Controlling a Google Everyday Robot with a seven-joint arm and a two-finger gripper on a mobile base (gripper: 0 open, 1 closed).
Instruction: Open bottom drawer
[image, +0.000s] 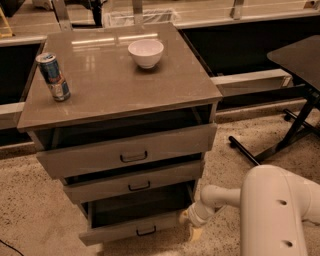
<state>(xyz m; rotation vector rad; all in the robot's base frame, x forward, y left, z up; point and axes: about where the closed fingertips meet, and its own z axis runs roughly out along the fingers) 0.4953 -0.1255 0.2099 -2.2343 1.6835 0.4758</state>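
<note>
The bottom drawer (131, 226) is the lowest, narrowest grey-brown front of the cabinet, with a small dark loop handle (146, 231). It stands pulled out, with a dark gap showing above its front. My gripper (190, 225) is low at the drawer front's right end, next to the cabinet's lower right corner. My white arm (272, 205) reaches in from the lower right.
The mid-sized drawer (135, 182) and the tallest drawer (127, 152) above are also partly pulled out. A white bowl (145, 52) and a can (53, 76) stand on the cabinet top. A black table with legs (295, 125) is at the right.
</note>
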